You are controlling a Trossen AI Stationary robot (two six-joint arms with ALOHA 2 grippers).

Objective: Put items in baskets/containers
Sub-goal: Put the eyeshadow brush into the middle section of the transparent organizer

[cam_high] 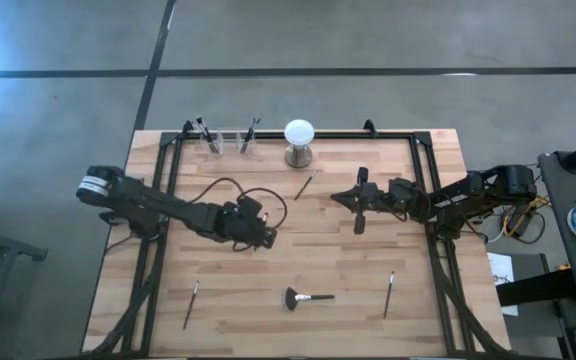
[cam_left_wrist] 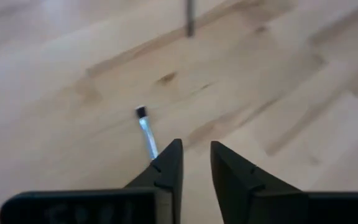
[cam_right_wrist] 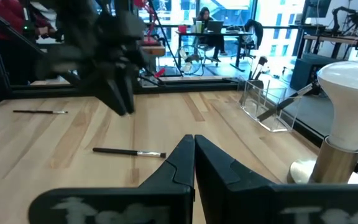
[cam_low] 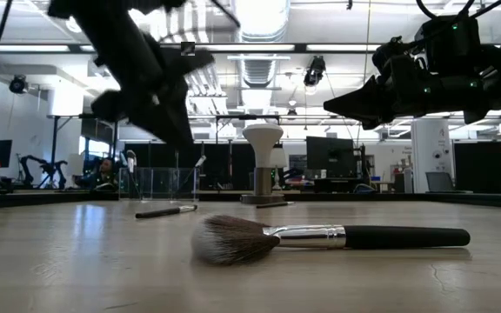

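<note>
1. Left gripper [cam_high: 266,238]: one, hovering over the middle of the tabletop [cam_high: 218,310], on the near-left side of the white globe [cam_high: 299,132]. In its wrist view the fingers [cam_left_wrist: 169,171] stand slightly apart with a narrow gap, holding nothing; a slim brush tip [cam_left_wrist: 145,130] lies on the wood just beside one finger.
2. Right gripper [cam_high: 340,197]: one, raised above the tabletop to the near-right of the globe. Fingers [cam_right_wrist: 180,163] pressed together, holding nothing.
3. White globe on a metal stand: one, at the far edge of the tabletop, centre.
4. Clear cups [cam_high: 227,141]: a row just left of the globe along the far edge; the separate cups cannot be counted reliably. Dark brush handles stand in both ends of the row [cam_high: 206,133] and [cam_high: 251,131].
5. Slim brushes lying loose, three seen from above: one [cam_high: 304,186] just in front of the globe; one [cam_high: 191,303] near the front-left of the tabletop; one [cam_high: 389,293] near the front-right.
6. Fan-headed brush [cam_high: 308,297]: one, lying flat near the front edge, roughly in line with the globe, bristles [cam_low: 229,240] toward the left arm's side.
7. Open room: bare wood between the two grippers and along the front corners; dark frame rails [cam_high: 158,250] cross the tabletop on both sides.
</note>
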